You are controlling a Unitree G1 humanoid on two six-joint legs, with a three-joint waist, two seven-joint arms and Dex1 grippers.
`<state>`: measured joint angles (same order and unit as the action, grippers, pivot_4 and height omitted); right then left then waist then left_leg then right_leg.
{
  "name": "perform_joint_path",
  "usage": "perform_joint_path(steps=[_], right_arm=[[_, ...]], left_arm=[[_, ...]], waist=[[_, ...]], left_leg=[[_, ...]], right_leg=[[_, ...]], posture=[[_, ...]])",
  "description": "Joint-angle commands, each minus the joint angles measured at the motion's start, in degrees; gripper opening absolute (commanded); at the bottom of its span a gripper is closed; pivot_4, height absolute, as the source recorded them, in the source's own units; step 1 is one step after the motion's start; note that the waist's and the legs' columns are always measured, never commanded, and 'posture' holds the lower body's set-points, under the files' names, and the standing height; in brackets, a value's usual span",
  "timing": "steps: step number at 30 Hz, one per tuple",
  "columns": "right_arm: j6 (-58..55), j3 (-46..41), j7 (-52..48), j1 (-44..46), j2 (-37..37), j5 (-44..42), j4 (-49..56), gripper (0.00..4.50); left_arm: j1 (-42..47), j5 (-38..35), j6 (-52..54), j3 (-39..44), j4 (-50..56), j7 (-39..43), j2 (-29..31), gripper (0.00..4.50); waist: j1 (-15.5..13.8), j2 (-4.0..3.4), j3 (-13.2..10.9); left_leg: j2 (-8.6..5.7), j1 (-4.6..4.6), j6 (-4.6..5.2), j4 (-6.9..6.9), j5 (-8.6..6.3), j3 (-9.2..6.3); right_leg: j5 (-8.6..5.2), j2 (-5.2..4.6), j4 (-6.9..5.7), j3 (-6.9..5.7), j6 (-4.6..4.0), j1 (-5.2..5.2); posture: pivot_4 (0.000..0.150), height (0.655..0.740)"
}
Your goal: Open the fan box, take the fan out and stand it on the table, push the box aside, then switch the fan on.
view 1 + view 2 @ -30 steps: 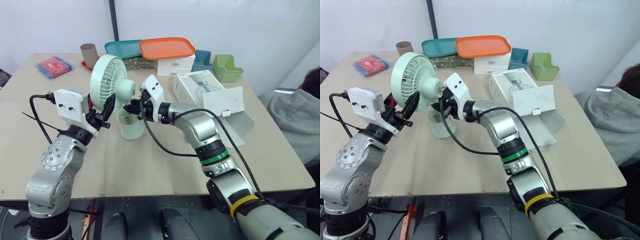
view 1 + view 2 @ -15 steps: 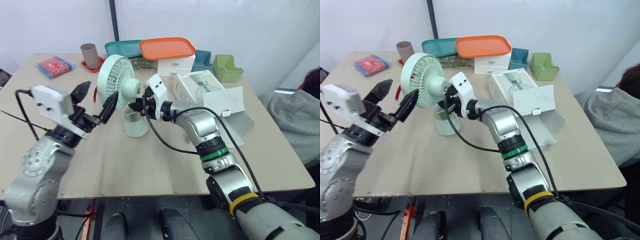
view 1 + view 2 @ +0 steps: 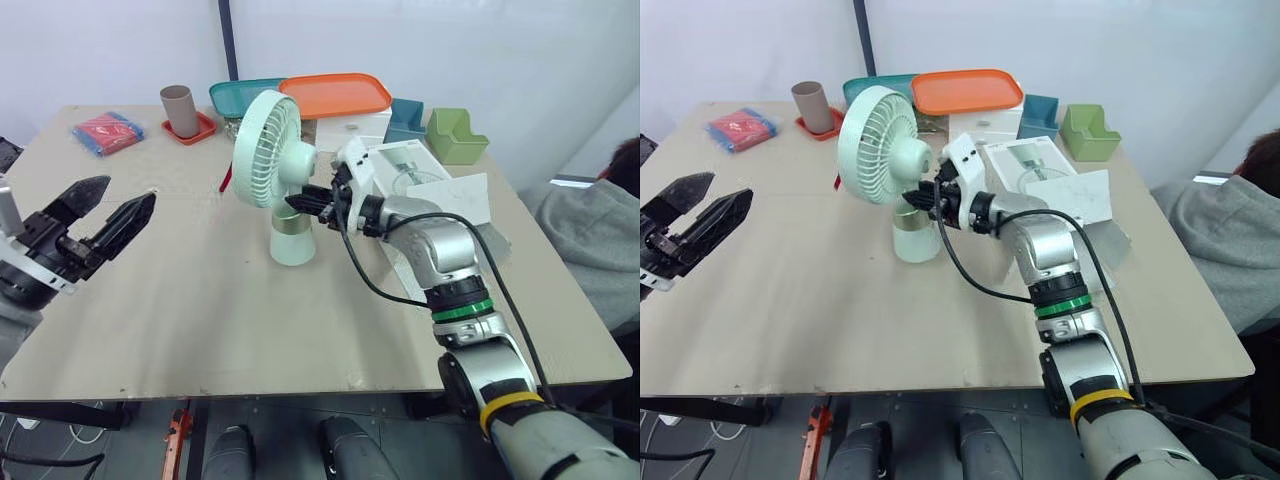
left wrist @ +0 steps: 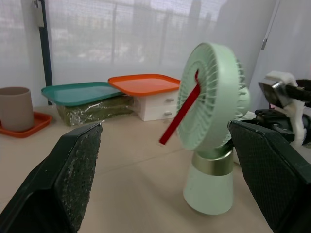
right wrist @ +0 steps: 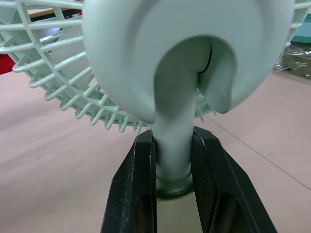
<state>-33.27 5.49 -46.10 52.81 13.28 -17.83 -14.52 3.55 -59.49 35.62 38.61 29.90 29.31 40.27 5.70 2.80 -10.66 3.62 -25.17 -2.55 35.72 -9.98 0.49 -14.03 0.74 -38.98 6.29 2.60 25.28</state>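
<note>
The fan is held upright in the air over the middle of the table, close to the opened box. The right gripper is clamped on the slim neck under the head. The left gripper hangs spread, well apart. The fan is light plastic, likely top-heavy, with a fragile-looking grille. The stiff neck is the sound hold. The base is off the table.

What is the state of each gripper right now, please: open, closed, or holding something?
Left gripper: open, holding nothing, apart from the fan.
Right gripper: closed on the fan's neck, below its head.
</note>
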Motion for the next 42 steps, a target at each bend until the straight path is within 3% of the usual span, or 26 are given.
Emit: perform_joint_path(steps=[1,5,11,15,26,42], right_arm=[[-1.2,-1.9,-7.0,-4.2,2.6,-7.7,13.9,0.39],[-0.9,-0.1,-8.0,-8.9,3.8,-9.1,21.3,0.39],[4.6,2.8,-10.4,-13.2,3.2,-7.6,21.4,0.39],[7.0,5.5,-11.6,-14.9,3.0,-6.5,21.2,0.39],[8.8,8.8,-12.3,-15.4,3.2,-4.1,19.6,0.39],[10.6,10.5,-10.6,-16.8,3.0,-1.0,20.2,0.39]], left_arm=[[-4.1,3.5,-3.3,0.6,-1.2,5.4,1.2,3.35],[-9.3,6.9,-6.1,-3.6,-2.7,10.7,-1.2,1.91],[-12.6,11.5,-10.4,-10.3,-4.1,16.6,-3.8,0.05],[-12.2,12.5,-11.1,-13.8,-4.4,17.9,-5.0,0.05],[-10.7,23.7,-16.8,-24.2,-6.8,17.7,-7.4,0.05],[-7.5,27.0,-18.0,-29.0,-10.8,19.0,-8.3,0.05]], waist=[[0.0,-0.04,0.0],[0.0,-0.06,0.0],[0.0,-0.04,0.0],[0.0,-0.03,0.0],[-0.1,-0.03,0.0],[-0.1,-0.03,0.0]], left_leg=[[-0.01,0.05,-0.05,-0.06,-0.04,0.01],[-0.01,0.05,-0.07,-0.19,-0.1,0.01],[0.02,0.1,-0.15,-0.16,-0.04,-0.07],[0.02,0.09,-0.17,-0.08,0.02,-0.09],[0.02,0.11,-0.18,-0.03,0.08,-0.12],[0.02,0.12,-0.16,0.0,0.09,-0.19]], right_leg=[[-0.07,-0.02,0.0,0.0,-0.12,-0.03],[-0.18,-0.05,-0.04,-0.04,-0.32,0.03],[-0.17,-0.02,-0.06,-0.14,-0.25,0.0],[-0.14,-0.02,-0.06,-0.13,-0.09,-0.02],[-0.08,-0.01,-0.06,-0.15,-0.04,-0.05],[-0.06,0.0,-0.07,-0.2,-0.03,-0.1]], posture=[[0.15,0.74],[0.15,0.74],[0.15,0.74],[0.15,0.74],[0.15,0.74],[0.15,0.74]])
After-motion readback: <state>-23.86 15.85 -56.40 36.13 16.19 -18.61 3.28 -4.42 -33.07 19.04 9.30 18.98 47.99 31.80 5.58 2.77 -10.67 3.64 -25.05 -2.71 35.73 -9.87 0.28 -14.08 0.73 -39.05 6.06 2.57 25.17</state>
